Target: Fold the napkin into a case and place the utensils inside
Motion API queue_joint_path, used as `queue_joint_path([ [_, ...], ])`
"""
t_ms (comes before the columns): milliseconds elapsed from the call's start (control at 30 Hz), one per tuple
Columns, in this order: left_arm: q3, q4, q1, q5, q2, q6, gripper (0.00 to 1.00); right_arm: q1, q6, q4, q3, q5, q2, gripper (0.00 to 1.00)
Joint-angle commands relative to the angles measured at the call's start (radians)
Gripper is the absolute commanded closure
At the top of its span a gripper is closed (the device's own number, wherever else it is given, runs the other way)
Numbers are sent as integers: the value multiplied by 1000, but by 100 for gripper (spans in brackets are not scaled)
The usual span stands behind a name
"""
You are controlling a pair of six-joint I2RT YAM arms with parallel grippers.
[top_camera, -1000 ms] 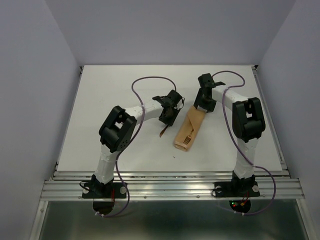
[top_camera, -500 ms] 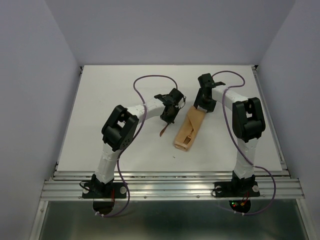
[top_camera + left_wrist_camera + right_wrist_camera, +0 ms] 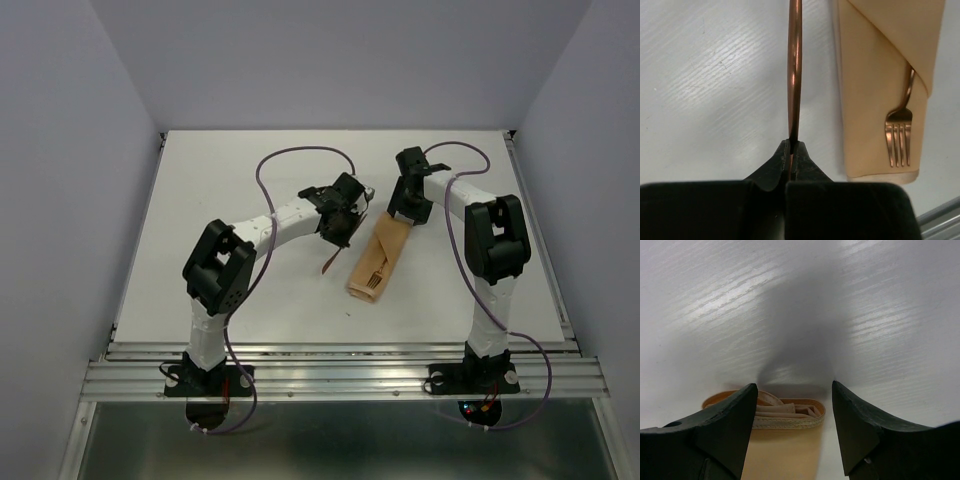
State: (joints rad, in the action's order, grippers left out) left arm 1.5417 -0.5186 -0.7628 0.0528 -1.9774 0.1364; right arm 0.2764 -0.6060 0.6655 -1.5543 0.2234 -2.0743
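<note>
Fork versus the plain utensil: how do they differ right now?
The fork sits tucked in the case, its handle under the fold; the plain utensil is outside, beside it. Nothing grips the fork; the plain utensil is pinched near its middle by the shut left claw. The fork shows a tined head; the plain utensil looks like a slim bar. Both are copper-coloured and run roughly along the case.

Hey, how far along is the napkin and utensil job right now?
Done: the napkin case is folded, and the fork sits in its pocket, tines showing. In hand: the left pincer is shut on the second utensil, beside the case; the right pincer stands open astride the case's far end. Left: slide that utensil into the pocket.
</note>
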Motion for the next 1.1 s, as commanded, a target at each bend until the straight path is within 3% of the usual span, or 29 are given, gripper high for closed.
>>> queue_joint_path([
  [0,-22,-11,-29,33,83,20,100,7,-6,-15,3,-2,52,34],
  [667,-92,-57,-113,68,97,60,100,7,-8,-12,2,-4,53,33],
  [1067,-12,-81,-127,74,19,68,100,7,-6,-15,16,-6,74,34],
])
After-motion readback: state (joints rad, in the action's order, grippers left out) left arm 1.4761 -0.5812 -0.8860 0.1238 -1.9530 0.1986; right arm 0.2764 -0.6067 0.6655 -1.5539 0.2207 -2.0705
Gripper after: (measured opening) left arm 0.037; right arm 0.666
